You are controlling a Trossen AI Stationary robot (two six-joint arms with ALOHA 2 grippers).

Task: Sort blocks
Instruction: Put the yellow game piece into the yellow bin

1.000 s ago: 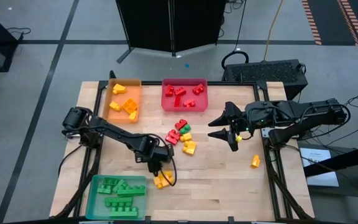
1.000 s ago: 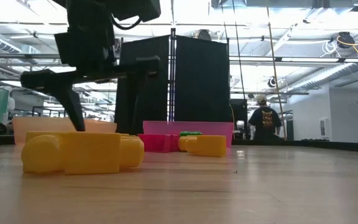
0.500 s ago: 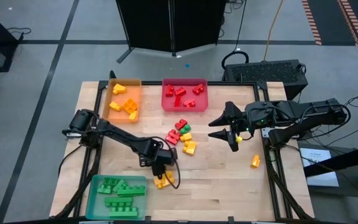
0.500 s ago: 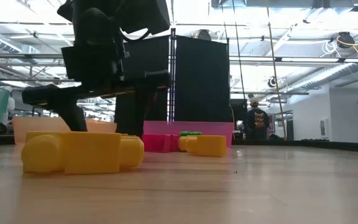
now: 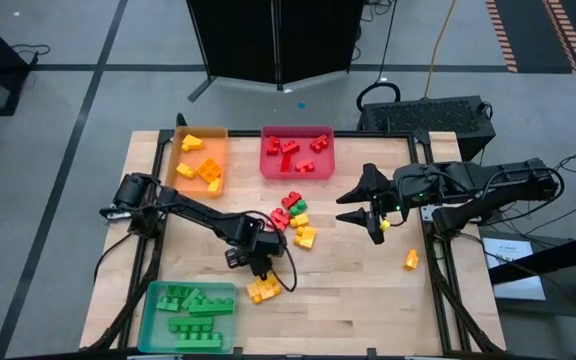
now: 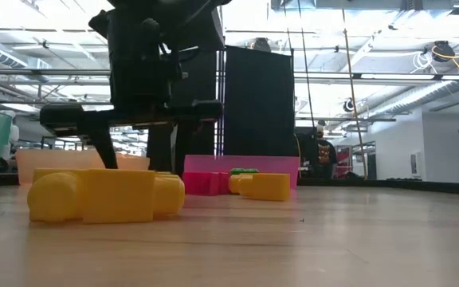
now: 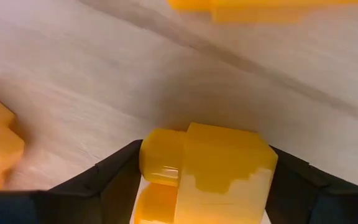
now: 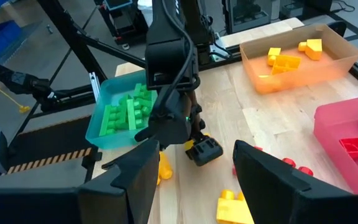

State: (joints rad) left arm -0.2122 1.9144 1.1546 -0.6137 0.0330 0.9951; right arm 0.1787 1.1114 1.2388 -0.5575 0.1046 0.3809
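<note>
Yellow studded block (image 7: 207,171) between dark fingers (image 7: 107,180)

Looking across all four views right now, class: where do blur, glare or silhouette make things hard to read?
Left wrist view: the yellow block between the jaws fills the lower middle of the frame, soft-edged from closeness. Low view: bright ceiling lights leave the left arm a dark silhouette; the near yellow block looms large. High view: evenly lit, sharp. Right wrist view: the near fingers are blurred.

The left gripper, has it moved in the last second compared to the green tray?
Yes. In the high view the left gripper has hardly shifted against the green tray; it has mostly come down, over the yellow blocks.
</note>
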